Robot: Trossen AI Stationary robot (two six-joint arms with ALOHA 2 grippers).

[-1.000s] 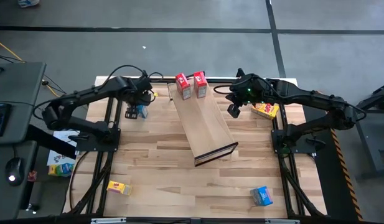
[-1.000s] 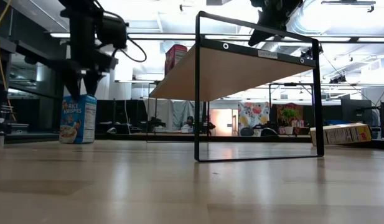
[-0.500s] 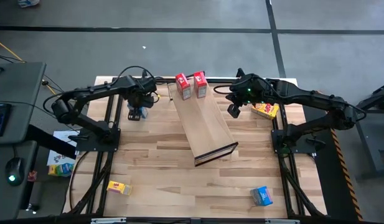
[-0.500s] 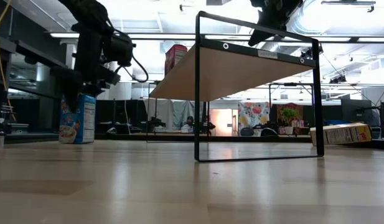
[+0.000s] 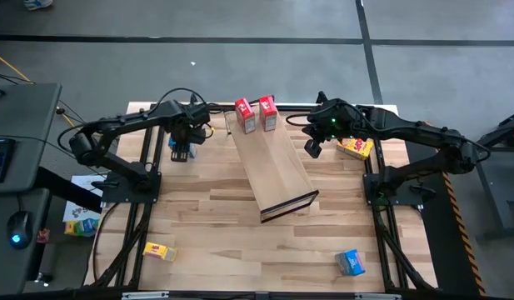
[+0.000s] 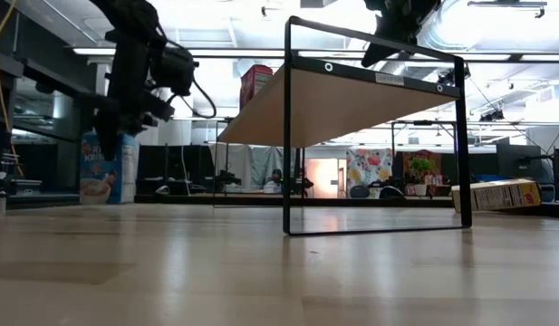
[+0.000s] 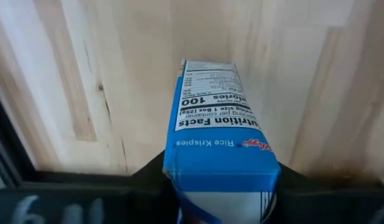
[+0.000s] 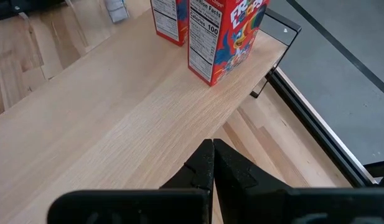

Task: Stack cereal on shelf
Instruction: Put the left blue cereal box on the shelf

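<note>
One blue Rice Krispies box (image 7: 221, 140) sits clamped in left gripper (image 7: 223, 186).

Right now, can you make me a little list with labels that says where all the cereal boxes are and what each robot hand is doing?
On shelf: two red cardboard cereal boxes, upright on the long light-wood shelf
Left gripper: shut on blue Rice Krispies box
Right gripper: shut, empty, above shelf
Near right arm: yellow box lying flat
Front of table: small yellow box, small blue box
</note>
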